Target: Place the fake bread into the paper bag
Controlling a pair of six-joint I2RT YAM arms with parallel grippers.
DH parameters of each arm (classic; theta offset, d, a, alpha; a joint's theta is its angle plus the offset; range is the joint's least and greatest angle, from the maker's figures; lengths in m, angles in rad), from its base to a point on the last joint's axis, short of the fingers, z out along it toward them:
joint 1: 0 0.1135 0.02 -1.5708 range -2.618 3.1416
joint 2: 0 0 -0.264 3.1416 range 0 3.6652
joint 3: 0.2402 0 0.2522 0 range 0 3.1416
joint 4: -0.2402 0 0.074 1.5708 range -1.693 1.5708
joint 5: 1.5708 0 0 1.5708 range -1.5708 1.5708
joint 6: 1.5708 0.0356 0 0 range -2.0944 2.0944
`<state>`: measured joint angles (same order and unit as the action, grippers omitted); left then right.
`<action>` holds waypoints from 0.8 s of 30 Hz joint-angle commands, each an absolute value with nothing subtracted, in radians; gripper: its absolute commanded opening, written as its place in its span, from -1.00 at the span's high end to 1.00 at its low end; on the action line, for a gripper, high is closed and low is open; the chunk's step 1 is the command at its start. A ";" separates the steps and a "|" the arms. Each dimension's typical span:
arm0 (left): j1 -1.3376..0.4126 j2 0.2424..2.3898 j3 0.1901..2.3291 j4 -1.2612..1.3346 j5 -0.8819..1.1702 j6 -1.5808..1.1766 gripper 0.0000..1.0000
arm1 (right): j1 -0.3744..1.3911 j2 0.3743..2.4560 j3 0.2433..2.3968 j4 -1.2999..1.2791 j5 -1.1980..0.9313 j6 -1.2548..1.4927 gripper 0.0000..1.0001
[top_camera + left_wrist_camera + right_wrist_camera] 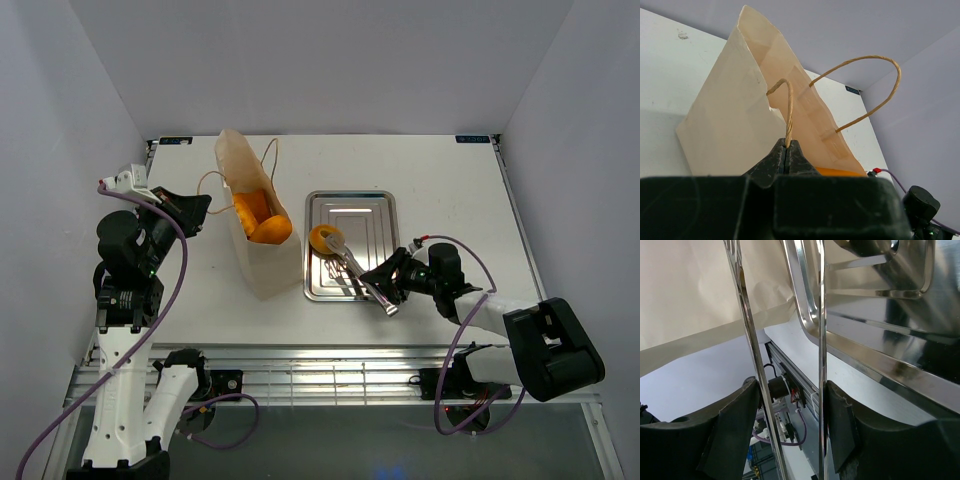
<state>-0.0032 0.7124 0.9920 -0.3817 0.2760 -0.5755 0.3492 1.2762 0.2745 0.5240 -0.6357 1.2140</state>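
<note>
Two grips we see: left gripper (787,152) pinched on the paper bag's (730,120) string handle (788,105), right gripper (790,405) squeezing the tongs (821,315). Those touch the doughnut (326,240) at the tray's (372,225) edge.

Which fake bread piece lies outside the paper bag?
The ring doughnut, on the silver tray at the tip of the tongs; the other orange pieces sit inside the paper bag.

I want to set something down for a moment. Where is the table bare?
Bare table right of the tray, out to the right edge, and the strip behind the tray. The tray's far right part is bare too. Crowded: its near left corner, with doughnut and tongs, and the thin gap to the bag.
</note>
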 commanded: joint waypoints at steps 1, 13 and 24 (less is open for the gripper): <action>-0.002 0.709 1.017 -0.387 0.281 -0.565 1.00 | 0.354 1.282 0.313 0.532 -0.623 1.190 -0.20; -0.002 0.704 1.011 -0.390 0.276 -0.561 1.00 | 0.354 1.351 0.302 0.637 -0.646 1.230 -0.19; -0.002 0.703 1.012 -0.393 0.275 -0.560 1.00 | 0.356 1.394 0.319 0.673 -0.644 1.241 -0.18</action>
